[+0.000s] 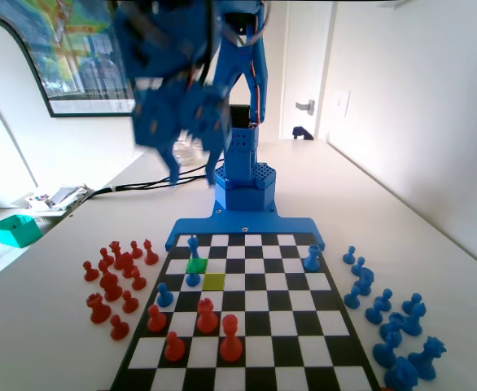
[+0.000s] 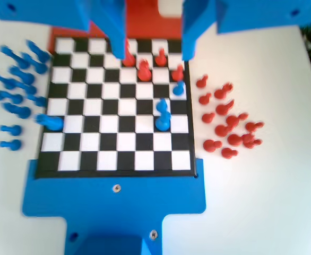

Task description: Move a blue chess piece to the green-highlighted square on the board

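The blue chess piece stands on the board, touching the green-highlighted square, far below the raised fingers, which are slightly open and empty. It looks light, rigid and easily tipped; grasp its narrow stem.

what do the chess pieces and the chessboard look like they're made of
The small blue chess pieces and red chess pieces look like moulded or printed plastic: uniform saturated colour, with a soft sheen on the red ones. The flat black-and-white chequered chessboard looks smooth and slightly glossy, maybe printed plastic or laminate; the blue base plate beside it looks like matte plastic.
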You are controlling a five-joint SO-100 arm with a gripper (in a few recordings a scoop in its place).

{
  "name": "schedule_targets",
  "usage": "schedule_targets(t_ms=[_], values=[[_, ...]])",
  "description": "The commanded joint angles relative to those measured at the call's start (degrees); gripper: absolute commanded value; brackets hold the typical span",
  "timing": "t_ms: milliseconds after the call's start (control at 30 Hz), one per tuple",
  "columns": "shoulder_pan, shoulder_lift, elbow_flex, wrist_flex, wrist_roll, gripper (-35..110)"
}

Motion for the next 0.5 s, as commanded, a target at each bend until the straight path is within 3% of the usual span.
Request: schedule_targets(t_ms=[0, 467], values=[[-2.46, 12.13, -4.13, 7.29, 0.00, 9], [-12.30, 41.04, -2.81, 17.67, 0.97, 1]])
